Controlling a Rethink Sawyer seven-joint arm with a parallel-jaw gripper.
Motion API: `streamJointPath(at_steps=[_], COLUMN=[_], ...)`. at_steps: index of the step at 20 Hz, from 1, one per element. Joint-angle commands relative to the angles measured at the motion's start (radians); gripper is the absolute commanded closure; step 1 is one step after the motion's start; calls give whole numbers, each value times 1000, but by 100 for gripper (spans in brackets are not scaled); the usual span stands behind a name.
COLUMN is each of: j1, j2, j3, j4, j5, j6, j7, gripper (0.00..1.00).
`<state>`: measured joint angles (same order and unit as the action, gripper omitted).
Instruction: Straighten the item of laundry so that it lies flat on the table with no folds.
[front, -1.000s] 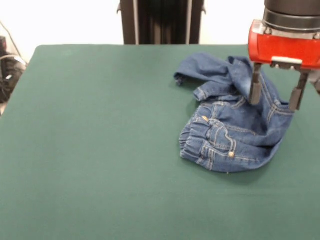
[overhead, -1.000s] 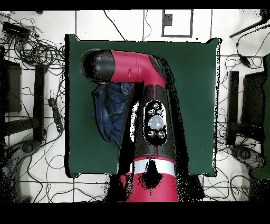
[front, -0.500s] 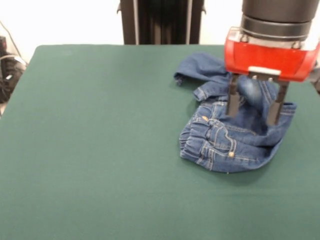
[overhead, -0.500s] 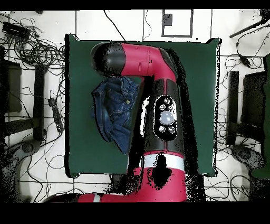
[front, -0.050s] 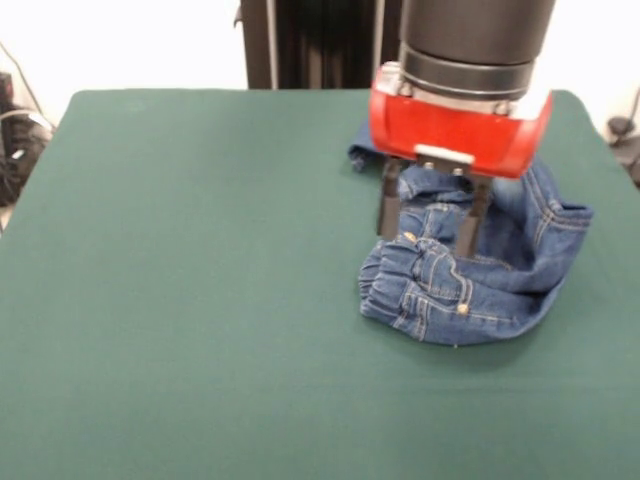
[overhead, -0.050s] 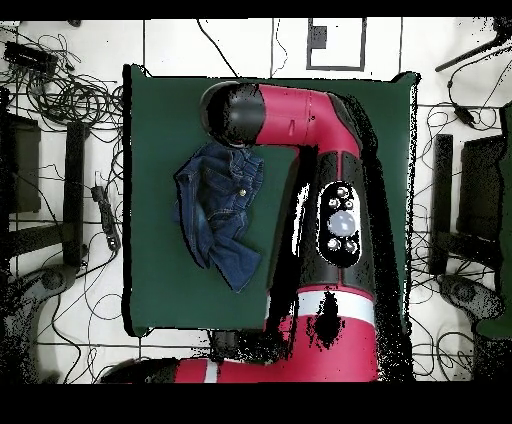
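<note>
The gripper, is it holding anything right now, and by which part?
Nothing is held: the gripper hangs open above the waistband of the crumpled blue denim jeans.

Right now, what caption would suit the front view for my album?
Open gripper hovering over crumpled jeans on a green table.

- You have a large rectangular table (front, -0.050s: 200, 300) with a dark green felt-like top and rounded corners.
- On it lies only a small crumpled pair of blue denim jeans (front, -0.050s: 470, 285) with tan stitching, bunched toward one side.
</note>
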<state>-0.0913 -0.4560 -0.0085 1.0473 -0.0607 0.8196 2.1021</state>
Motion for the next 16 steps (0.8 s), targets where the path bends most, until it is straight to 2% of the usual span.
streamJointPath(at_steps=[1, 8, 16], j1=[-1, -22, -88], j2=[18, 44, 57], j3=[78, 129, 256], j4=[113, 138, 173], j5=[-46, -49, 37], j6=[148, 113, 137], j7=[-134, -144, -171], gripper=[0, 0, 0])
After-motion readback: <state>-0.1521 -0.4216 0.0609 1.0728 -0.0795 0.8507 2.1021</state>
